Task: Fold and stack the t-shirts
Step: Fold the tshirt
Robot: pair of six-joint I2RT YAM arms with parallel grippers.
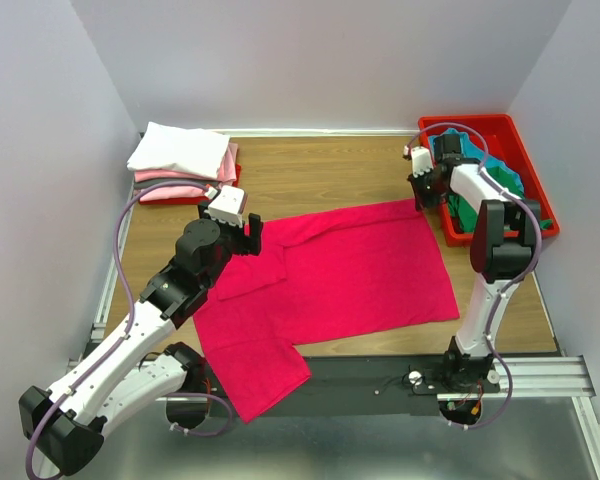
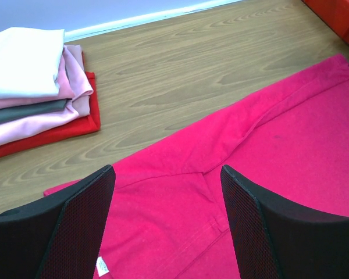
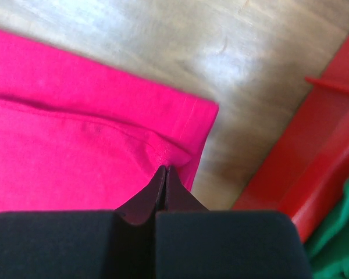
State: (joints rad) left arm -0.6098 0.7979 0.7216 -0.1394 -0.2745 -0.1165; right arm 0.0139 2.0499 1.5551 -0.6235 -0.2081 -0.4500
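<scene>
shirt (image 1: 350,270): spread on table (image 1: 330,170), near-left part over the edge | right gripper (image 3: 166,170): fingers together, pinching puckered hem by far-right corner; clear only in its wrist view | left gripper (image 2: 167,174): fingers apart above shirt | label (image 2: 102,266): left wrist only, half hidden

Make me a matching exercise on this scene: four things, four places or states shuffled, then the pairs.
1 crimson t-shirt
2 folded stack
3 left gripper
4 right gripper

A open
B far left corner of the table
C shut on a cloth corner
D spread out mid-table

Pairs: 1-D, 2-B, 3-A, 4-C
</scene>
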